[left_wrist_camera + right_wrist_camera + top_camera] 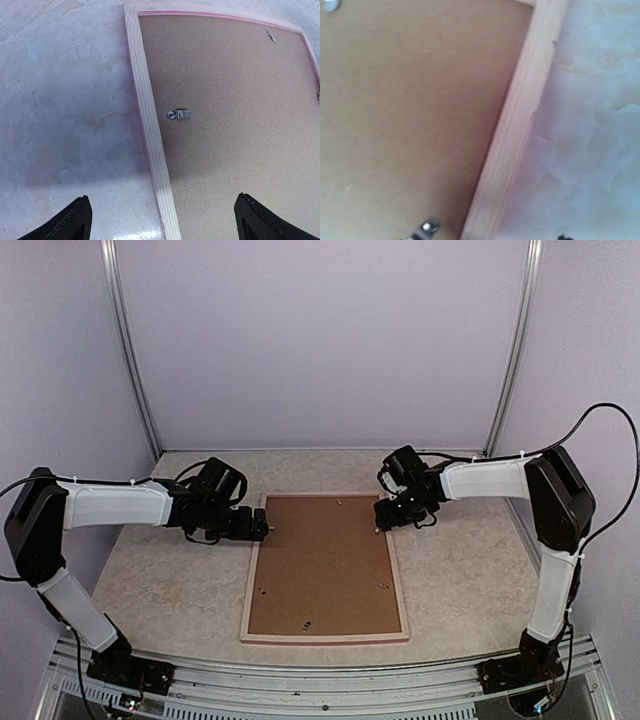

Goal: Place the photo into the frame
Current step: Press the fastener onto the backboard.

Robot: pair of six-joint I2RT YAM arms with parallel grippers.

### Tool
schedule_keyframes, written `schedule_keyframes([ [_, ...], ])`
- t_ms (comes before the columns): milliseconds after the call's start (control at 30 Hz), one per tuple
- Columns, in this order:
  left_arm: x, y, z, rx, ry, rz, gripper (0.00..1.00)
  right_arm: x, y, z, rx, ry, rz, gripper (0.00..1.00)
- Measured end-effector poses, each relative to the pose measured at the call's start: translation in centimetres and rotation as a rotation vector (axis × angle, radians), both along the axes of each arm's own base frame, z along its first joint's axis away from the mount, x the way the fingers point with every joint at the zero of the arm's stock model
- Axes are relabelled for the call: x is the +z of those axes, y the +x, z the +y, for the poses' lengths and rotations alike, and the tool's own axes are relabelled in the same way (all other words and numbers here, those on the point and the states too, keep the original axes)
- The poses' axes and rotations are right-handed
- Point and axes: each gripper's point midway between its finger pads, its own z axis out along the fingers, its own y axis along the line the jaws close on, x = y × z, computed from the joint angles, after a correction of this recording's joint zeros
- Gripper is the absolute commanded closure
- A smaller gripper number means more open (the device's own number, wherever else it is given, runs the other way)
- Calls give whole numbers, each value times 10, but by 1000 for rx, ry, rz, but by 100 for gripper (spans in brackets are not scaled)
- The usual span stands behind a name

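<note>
– Frame [324, 638] first: where does it lie?
– Flat on the pale marbled surface [160, 570], back side up, in the middle of the overhead view. One short rail sits nearest at 6 o'clock and the long rails run away toward 12. The rails are pale wood with a thin pink edge.
– What fills the opening?
– A brown backing board [325, 565], lying inside the rails. The left wrist view shows a small metal clip [180, 114] on the board, just inside the long rail on the 9 o'clock side.
– And the left fingers [70, 224]?
– Spread wide apart, holding nothing. They sit at about 10 o'clock from the frame's centre, over that same long rail, which runs up between the two tips in the wrist view. Whether they touch it, I cannot tell.
– The right fingers [386, 522]?
– At about 1 o'clock, over the far end of the opposite long rail. Apart, though the views hardly show it: overhead they are a dark cluster, and the blurred wrist view gives only rail, board, surface and a second clip [426, 227].
</note>
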Motion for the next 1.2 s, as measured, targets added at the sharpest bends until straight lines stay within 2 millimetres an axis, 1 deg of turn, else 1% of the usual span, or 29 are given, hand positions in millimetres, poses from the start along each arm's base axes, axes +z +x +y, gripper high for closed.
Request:
schedule_keyframes([
  [200, -3, -1, -1, -3, 0, 9, 2, -9, 4, 0, -16, 59, 38, 35],
  [433, -7, -1, -1, -5, 3, 17, 2, -9, 3, 11, 0, 133, 56, 36],
  [533, -8, -1, -2, -7, 2, 19, 2, -11, 2, 13, -1, 145, 66, 37],
  [767, -9, -1, -2, -7, 2, 20, 1, -24, -3, 10, -4, 137, 91, 45],
  [1200, -10, -2, -1, -7, 4, 23, 2, -26, -2, 8, -8, 140, 88, 64],
])
